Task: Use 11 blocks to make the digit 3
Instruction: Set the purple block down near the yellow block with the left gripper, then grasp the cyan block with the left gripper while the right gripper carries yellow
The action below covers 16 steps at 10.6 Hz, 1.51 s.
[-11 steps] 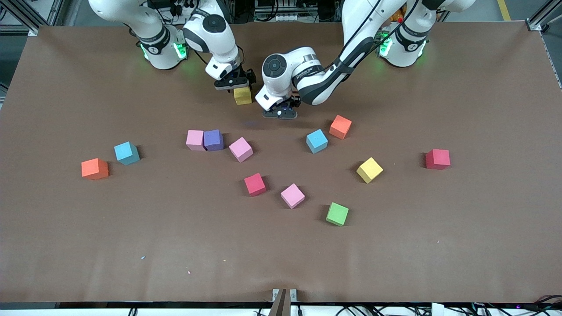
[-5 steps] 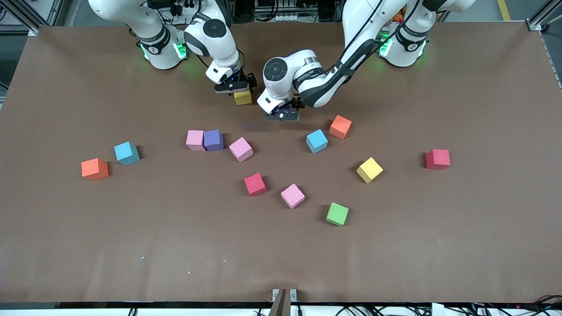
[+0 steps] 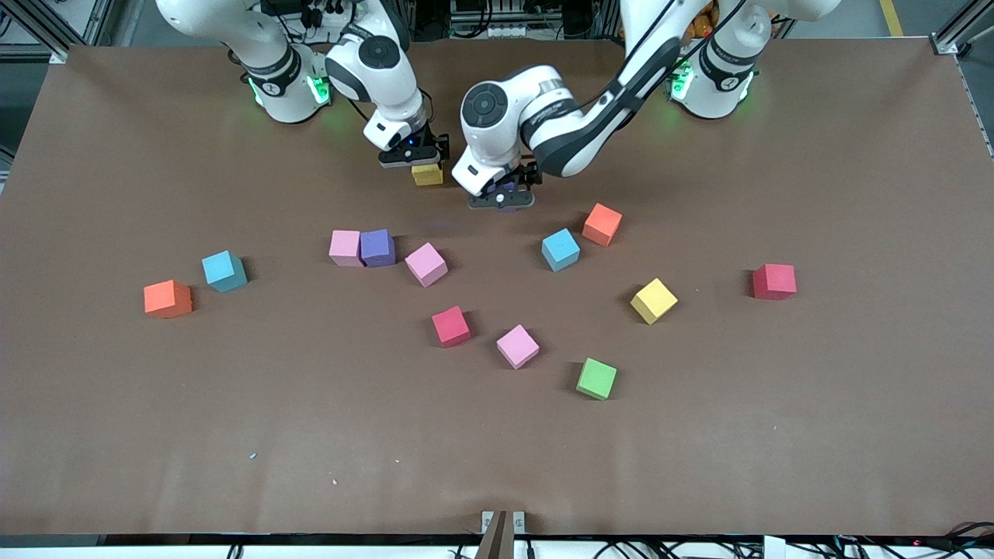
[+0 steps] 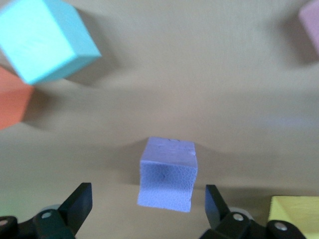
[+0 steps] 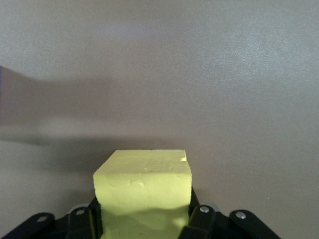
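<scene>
We see the small matte yellow cube (image 3: 427, 174) clamped between the closed-in fingers of the right gripper (image 3: 412, 158), near the robots' bases; from the right wrist view the same cube (image 5: 143, 191) sits squarely between the jaws. Just beside it, toward the left arm's end of the table, the left gripper (image 3: 501, 200) hangs with its fingers (image 4: 79, 203) spread wide and free, and a small matte purple cube (image 4: 167, 173) rests on the brown table (image 3: 776, 427) well below them, touching neither. We can barely make out that purple cube under the gripper in the front view. Out from the left gripper, nearer to the front camera, lie a blue cube (image 3: 561, 249) and an orange cube (image 3: 603, 224) close together. Nearer to the camera than the right gripper, a pink cube (image 3: 345, 248) touches a second purple cube (image 3: 377, 248), with another pink cube (image 3: 426, 264) near them. Farther out we find a red cube (image 3: 451, 325), a third pink cube (image 3: 518, 346), a green cube (image 3: 596, 378) and a second yellow cube (image 3: 654, 300).
</scene>
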Each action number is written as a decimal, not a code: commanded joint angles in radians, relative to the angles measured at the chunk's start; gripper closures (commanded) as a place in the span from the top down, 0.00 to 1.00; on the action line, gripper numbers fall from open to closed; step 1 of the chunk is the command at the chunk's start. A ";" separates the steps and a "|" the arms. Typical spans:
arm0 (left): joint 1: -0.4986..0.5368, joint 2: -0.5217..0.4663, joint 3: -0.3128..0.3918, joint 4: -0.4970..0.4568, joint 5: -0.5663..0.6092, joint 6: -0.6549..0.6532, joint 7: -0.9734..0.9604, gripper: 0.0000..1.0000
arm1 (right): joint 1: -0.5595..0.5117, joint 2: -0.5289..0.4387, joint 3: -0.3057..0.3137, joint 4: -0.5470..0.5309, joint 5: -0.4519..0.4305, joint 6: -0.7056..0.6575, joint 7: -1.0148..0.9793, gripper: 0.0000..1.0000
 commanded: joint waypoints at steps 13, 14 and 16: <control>0.208 -0.024 0.068 -0.083 -0.036 0.067 -0.135 1.00 | -0.024 -0.050 0.007 0.153 -0.021 -0.306 -0.408 0.00; 0.210 -0.013 0.066 -0.082 -0.029 0.071 -0.134 1.00 | -0.022 -0.048 0.009 0.166 -0.021 -0.319 -0.502 0.00; 0.208 0.004 0.066 -0.083 -0.029 0.091 -0.135 1.00 | -0.022 -0.045 0.007 0.174 -0.027 -0.318 -0.687 0.00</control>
